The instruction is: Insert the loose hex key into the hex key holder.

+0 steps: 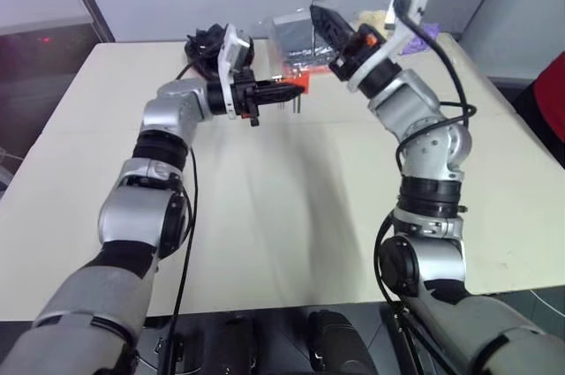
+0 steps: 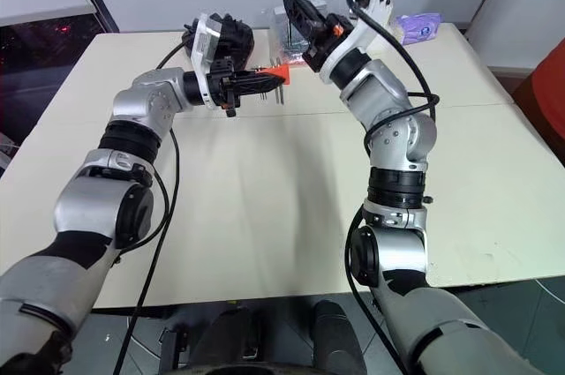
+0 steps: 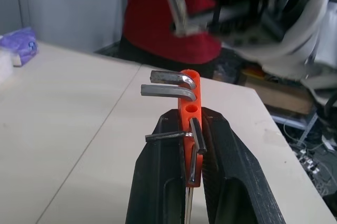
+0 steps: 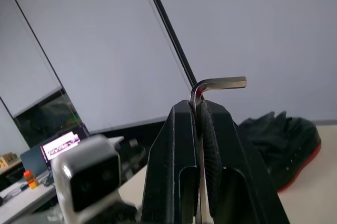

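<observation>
left end effector (image 3: 194,168) clamps hex key holder (image 3: 190,109), right end effector (image 4: 200,110) grips loose hex key (image 4: 216,85)

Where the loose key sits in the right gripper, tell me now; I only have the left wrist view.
Observer: The right gripper is shut on the long leg of the key; the short bent end sticks out past the fingertips.
Operator: Give me its position against the holder.
Observer: From the head views, the holder in the left gripper is raised off the table, and the right gripper stands higher, apart from it.
</observation>
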`<state>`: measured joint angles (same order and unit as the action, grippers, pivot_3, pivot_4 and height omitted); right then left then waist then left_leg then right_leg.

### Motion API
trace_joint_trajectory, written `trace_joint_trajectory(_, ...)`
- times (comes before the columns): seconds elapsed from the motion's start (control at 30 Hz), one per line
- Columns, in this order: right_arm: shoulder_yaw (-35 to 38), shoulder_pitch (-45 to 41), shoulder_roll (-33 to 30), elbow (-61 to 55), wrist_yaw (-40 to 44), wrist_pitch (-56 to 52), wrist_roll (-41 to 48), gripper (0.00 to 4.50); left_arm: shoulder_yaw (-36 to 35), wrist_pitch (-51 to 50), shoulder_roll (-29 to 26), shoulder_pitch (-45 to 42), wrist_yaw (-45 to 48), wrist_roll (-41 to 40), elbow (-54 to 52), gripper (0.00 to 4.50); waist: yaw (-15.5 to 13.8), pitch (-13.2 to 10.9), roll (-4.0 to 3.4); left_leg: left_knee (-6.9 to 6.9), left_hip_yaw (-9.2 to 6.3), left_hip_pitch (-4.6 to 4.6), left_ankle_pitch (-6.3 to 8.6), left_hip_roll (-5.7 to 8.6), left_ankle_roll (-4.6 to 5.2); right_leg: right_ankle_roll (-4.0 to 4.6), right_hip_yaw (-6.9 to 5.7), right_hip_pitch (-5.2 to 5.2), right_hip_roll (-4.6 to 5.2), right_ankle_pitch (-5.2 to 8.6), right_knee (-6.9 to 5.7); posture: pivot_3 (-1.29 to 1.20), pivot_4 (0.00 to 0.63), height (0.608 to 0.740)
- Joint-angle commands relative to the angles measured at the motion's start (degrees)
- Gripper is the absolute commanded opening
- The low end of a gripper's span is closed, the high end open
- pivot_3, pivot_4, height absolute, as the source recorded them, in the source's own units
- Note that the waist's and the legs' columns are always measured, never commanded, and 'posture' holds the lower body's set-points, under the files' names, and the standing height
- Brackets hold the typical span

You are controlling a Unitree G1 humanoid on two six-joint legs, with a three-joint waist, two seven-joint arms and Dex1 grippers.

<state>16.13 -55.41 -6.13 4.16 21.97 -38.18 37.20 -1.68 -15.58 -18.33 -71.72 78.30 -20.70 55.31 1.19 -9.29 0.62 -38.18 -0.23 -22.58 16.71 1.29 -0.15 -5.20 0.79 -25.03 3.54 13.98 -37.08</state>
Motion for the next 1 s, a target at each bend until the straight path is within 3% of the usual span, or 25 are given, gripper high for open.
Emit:
trace_joint_trajectory(0.03,-1.83,-0.03,-1.03,-2.17,1.34,2.3,-0.4,0.07,-2.05,-0.46,0.04,-1.44,0.4,-1.31,-3.28,0.0,0.0,0.0,0.0,0.0,0.0,0.0,0.0,0.0,0.0,0.0,0.0,0.0,0.0,0.0,0.0,0.0,0.15,0.74)
trace_joint_trajectory(1.0,-2.88,-0.22,-1.14,-2.86,0.41,3.32,1.83,0.07,-2.71,0.38,0.5,0.07,-0.6,0.08,-4.28,0.0,-0.03,0.0,0.0,0.0,0.0,-0.04,0.0,0.0,0.0,0.0,0.01,-0.05,0.0,0.0,-0.01,0.0,0.15,0.74)
